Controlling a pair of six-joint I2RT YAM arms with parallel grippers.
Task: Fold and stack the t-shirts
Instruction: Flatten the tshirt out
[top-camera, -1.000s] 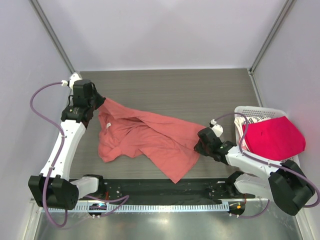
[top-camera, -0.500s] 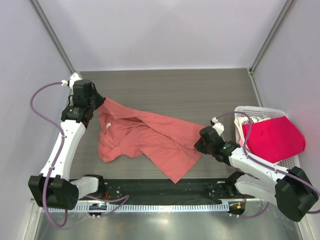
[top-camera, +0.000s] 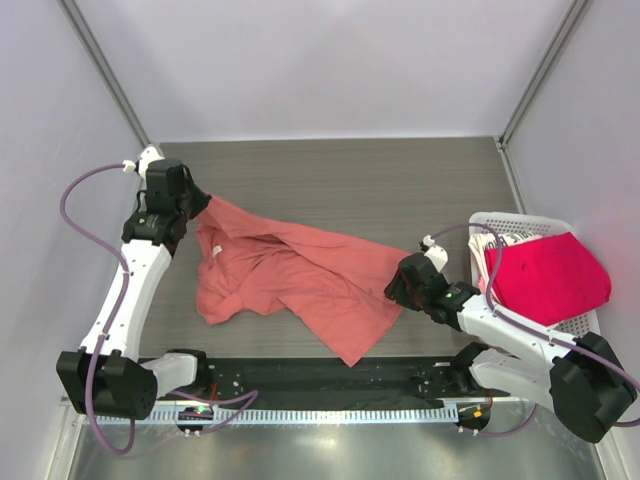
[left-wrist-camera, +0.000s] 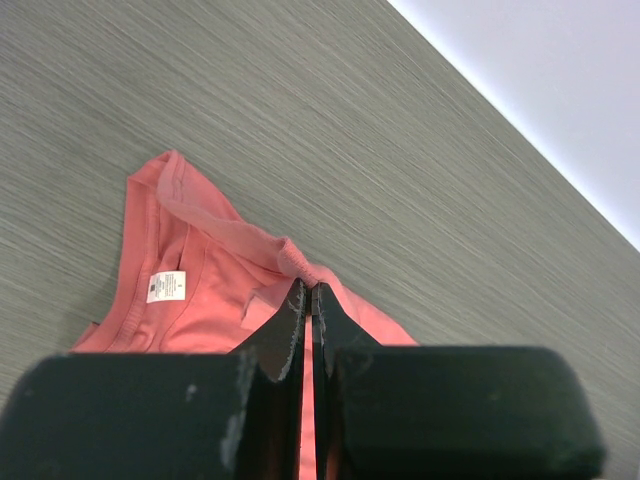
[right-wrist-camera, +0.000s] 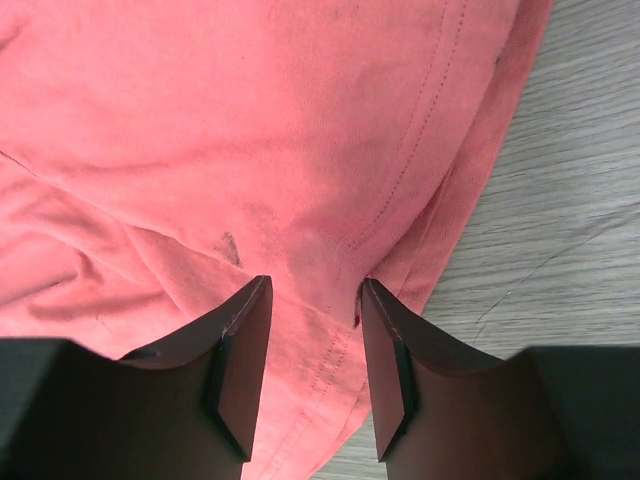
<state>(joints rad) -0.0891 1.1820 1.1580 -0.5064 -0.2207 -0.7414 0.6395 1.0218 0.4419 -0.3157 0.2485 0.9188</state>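
Here, the salmon-coral t-shirt (top-camera: 300, 280) is being stretched, rumpled, across the middle of the table (top-camera: 350, 170), between the two arms. Its far-left edge, beside the collar (left-wrist-camera: 215, 215) and the white label (left-wrist-camera: 167, 285), is being pinched by the left gripper (left-wrist-camera: 307, 292), whose fingers are being pressed together with only a sliver of cloth between them. The shirt's right hem is being straddled by the right gripper (right-wrist-camera: 312, 295); its jaws are being held apart, with cloth lying between and beneath them and nothing clamped. At the right, the crimson-pink t-shirt (top-camera: 550, 275) is being carried on top of the basket (top-camera: 480, 222), with the white t-shirt (top-camera: 500, 243) showing just under it.
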